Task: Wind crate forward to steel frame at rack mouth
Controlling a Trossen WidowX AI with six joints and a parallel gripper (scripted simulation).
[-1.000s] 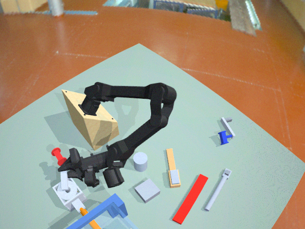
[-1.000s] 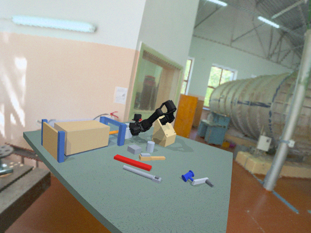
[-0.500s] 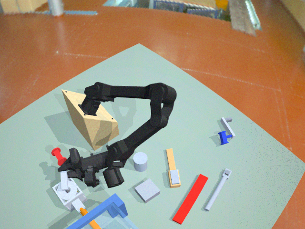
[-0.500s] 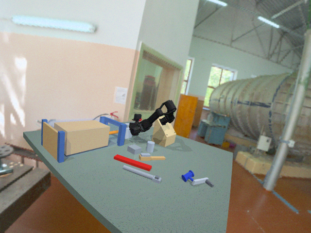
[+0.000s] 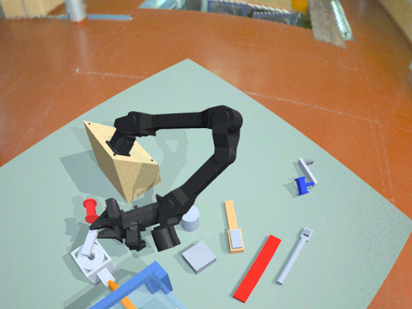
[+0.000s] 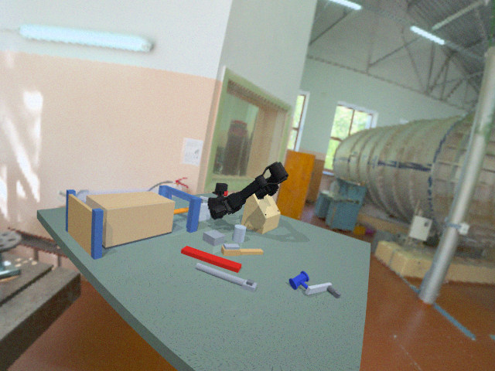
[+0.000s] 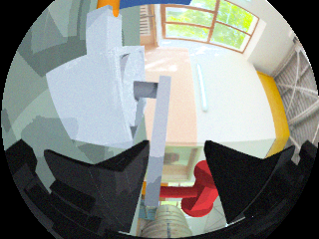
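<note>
The winch [image 5: 110, 266] [image 7: 87, 100] stands before the blue steel frame [image 5: 131, 284] [image 6: 197, 216]. A crank handle with a grey arm [image 5: 87, 244] [image 7: 159, 129] and red knob [image 5: 90, 211] [image 7: 201, 191] sits on the winch, its shank in the top hole. My gripper [image 5: 93, 232] [image 7: 177, 145] is part open over the outer end of the arm, one finger on each side of the handle, not clamped. The crate [image 6: 138, 216] sits flat in the cubby, its front a gap back from the frame. The orange strap [image 5: 124, 295] [image 6: 181, 210] [image 7: 109, 6] runs to the winch.
A wooden wedge block [image 5: 136, 176] [image 6: 261, 216] stands under the arm's base. A cylinder [image 5: 190, 219], grey block [image 5: 199, 255], wooden-handled tool [image 5: 231, 215], red bar [image 5: 257, 267], socket bar [image 5: 292, 261] and blue-knobbed crank [image 5: 308, 172] [image 6: 319, 288] lie farther right in the top view.
</note>
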